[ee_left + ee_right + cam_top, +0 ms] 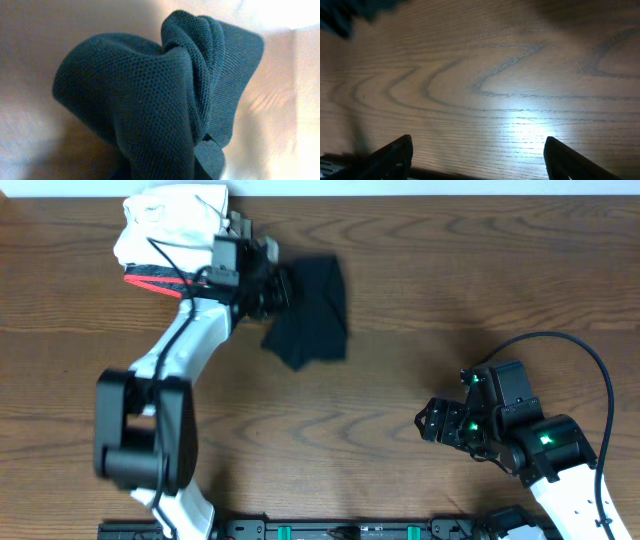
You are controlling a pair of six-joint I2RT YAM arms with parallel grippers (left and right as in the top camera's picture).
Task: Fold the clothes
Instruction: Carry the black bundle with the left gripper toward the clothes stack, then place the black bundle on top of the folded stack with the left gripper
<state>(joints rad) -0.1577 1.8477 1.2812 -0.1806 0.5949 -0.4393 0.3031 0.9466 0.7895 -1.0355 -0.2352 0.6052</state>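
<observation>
A: Brown wood-grain table (400, 380) from edge to edge. Starting at the far left?

B: Yes. Heaped white clothes (165, 220) at the back left corner, with a red-and-black striped piece (150, 280) poking out beneath.

A: And just right of that heap?

B: Next the left claw (278, 288), clenched on the dark garment (315, 310). Grips it by the left edge. Shows in the wrist view as bunched mesh fabric pinched beside one black fingertip (209, 159).

A: Garment's place?

B: Back centre of the table, near the white heap but apart from it. Crumpled into a rough square, one corner trailing toward the front. Lifted, not lying flat.

A: Further right?

B: Wood grain, then the right claw (432, 423) at the front right, well apart from the garment. Released: fingers (390, 155) spread wide, only table between them. Behind that arm, a black cable (590, 370) looping upward.
</observation>
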